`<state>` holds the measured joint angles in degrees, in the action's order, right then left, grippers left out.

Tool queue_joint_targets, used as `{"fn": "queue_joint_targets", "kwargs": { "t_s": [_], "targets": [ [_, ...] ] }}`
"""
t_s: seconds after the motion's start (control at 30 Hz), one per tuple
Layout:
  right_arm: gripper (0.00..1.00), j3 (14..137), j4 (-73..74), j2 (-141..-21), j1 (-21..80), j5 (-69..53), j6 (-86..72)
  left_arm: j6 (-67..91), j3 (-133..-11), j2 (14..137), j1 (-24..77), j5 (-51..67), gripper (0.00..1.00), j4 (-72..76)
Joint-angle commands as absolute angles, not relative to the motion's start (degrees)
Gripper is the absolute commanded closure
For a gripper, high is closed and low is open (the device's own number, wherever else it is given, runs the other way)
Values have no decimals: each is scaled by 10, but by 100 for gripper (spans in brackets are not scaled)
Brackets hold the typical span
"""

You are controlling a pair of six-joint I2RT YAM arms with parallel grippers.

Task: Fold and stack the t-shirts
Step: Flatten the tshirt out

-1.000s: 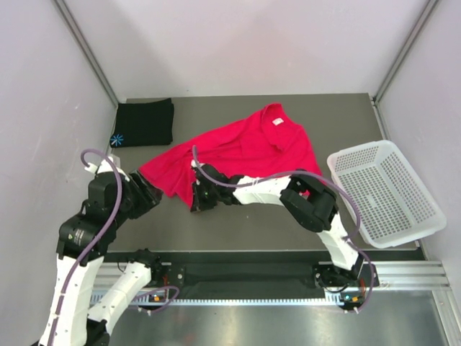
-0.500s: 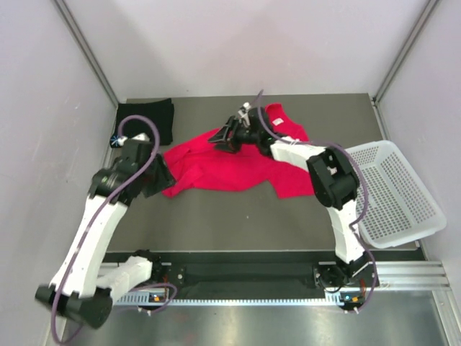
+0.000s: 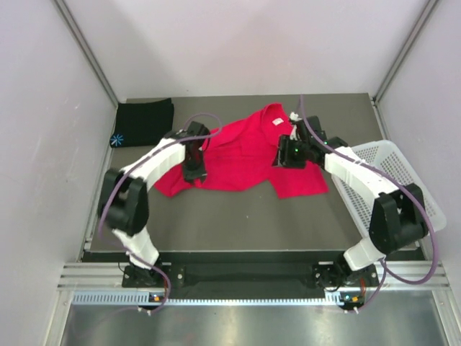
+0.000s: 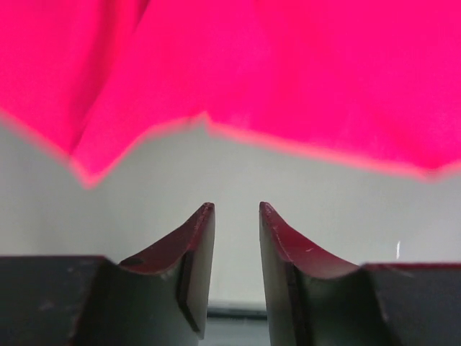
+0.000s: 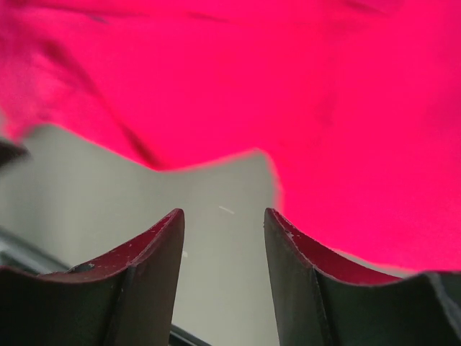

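Note:
The red-pink t-shirt lies crumpled and partly folded over itself in the middle of the grey table. The black t-shirt sits folded at the back left, its light-blue starburst at the near corner. My left gripper hovers over the red shirt's left part. In the left wrist view its jaws stand slightly apart with nothing between them, and the red shirt's edge lies just ahead. My right gripper is over the shirt's right part. It is open and empty, above the red cloth.
A white perforated basket stands at the table's right edge, close behind the right arm's elbow. White walls close in the table on the left, back and right. Bare table shows in front of the red shirt.
The right gripper carried the red shirt's near edge toward the back, let go, and moved to the right side. The left arm swung in from the left onto the shirt, its jaws narrowing.

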<state>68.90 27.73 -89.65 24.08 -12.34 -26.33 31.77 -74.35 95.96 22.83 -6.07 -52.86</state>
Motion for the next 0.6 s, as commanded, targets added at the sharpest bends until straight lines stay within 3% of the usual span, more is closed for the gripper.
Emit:
{"fn": "queue_joint_targets", "kwargs": {
  "t_s": [0.0,0.3,0.57],
  "targets": [
    [52,637,345,-856,215,-54,-182,301,-827,1048,227,-80,64,-487],
    [51,576,343,-802,177,-71,-171,284,-1002,1225,220,-129,59,-537],
    [51,568,336,-801,141,-94,-163,302,-975,1205,221,-148,60,-555]
  ]
}}
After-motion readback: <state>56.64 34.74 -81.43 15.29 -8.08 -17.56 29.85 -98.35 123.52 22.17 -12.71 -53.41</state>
